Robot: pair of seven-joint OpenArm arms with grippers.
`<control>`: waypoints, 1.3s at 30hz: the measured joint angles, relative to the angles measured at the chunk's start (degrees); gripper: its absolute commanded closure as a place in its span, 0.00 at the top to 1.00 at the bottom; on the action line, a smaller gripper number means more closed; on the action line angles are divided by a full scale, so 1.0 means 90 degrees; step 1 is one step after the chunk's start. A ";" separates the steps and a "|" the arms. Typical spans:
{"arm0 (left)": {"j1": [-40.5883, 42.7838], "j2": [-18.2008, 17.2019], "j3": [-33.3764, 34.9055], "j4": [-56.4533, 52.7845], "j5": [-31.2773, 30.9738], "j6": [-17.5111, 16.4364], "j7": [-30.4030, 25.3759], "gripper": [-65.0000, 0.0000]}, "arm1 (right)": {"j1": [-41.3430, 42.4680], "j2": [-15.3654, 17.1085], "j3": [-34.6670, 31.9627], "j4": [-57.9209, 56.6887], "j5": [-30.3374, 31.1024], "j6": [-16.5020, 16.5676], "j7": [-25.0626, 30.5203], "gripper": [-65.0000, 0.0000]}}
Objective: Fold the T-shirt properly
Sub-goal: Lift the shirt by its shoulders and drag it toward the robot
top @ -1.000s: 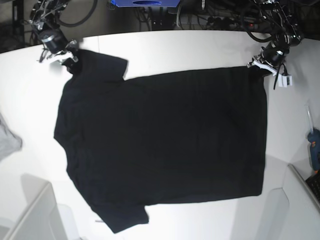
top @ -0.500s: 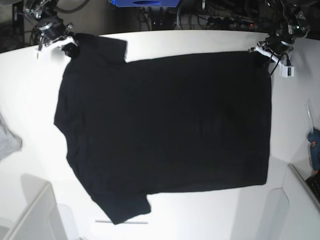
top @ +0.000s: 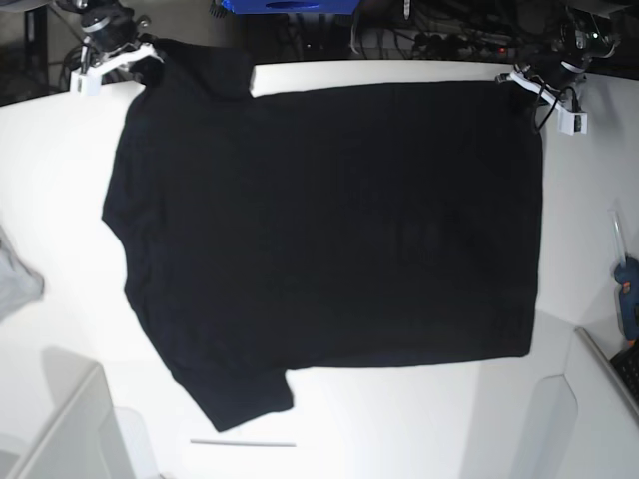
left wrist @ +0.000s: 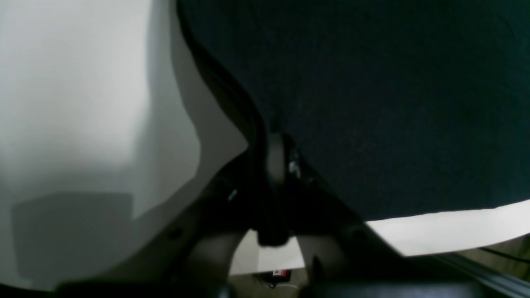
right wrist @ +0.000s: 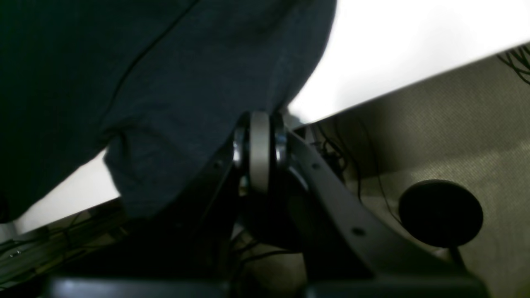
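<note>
So: white matte table [top: 60,200], rounded far edge. Near edge has a thin rod [top: 243,443]; grey cloth [top: 15,284] at one side, blue tool [top: 628,294] at the other. The T-shirt [top: 329,230], plain black knit, is spread across the middle with its far side held up, sleeves toward the cloth. Left gripper [top: 532,82] is clamped on its far hem corner, right gripper [top: 143,58] on the far shoulder. Cables and a blue box [top: 290,6] behind.
</note>
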 measured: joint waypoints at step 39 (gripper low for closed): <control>-0.0342 0.0027 -0.0177 0.0760 0.0024 0.0396 0.0185 0.00 | 0.1399 0.0121 -0.0051 0.0906 -0.0053 -0.0085 -0.0498 0.00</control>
